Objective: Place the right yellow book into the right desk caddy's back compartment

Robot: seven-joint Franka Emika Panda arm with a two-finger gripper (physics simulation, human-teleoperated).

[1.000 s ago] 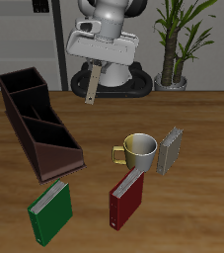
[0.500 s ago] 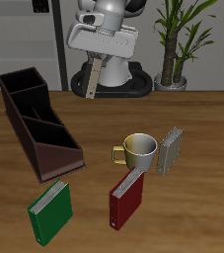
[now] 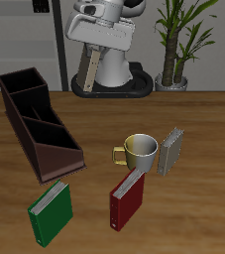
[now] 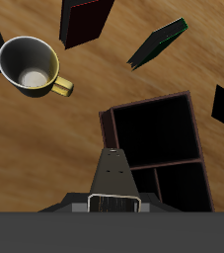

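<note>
My gripper [image 3: 92, 52] is shut on the right yellow book [image 3: 89, 71], a thin tan book that hangs from it, nearly upright, high above the table's back edge. In the wrist view the gripper [image 4: 113, 203] holds the book [image 4: 112, 170] end-on over the caddy. The right desk caddy [image 3: 45, 139] is a long dark maroon organiser lying on the table, below the book and nearer the front; it also shows in the wrist view [image 4: 108, 128]. Its back compartment [image 3: 20, 84] is the tall dark far end and is open and empty.
A yellow mug [image 3: 140, 151] stands mid-table with the other yellow book [image 3: 171, 151] upright beside it. A red book [image 3: 127, 200] and a green book [image 3: 51, 211] lie near the front edge. A potted plant [image 3: 176, 45] and the robot's dark base plate [image 3: 114, 87] are at the back.
My gripper has risen and drawn back toward the robot's base with the yellow book in it. The book still hangs nearly upright. Nothing on the table has moved.
</note>
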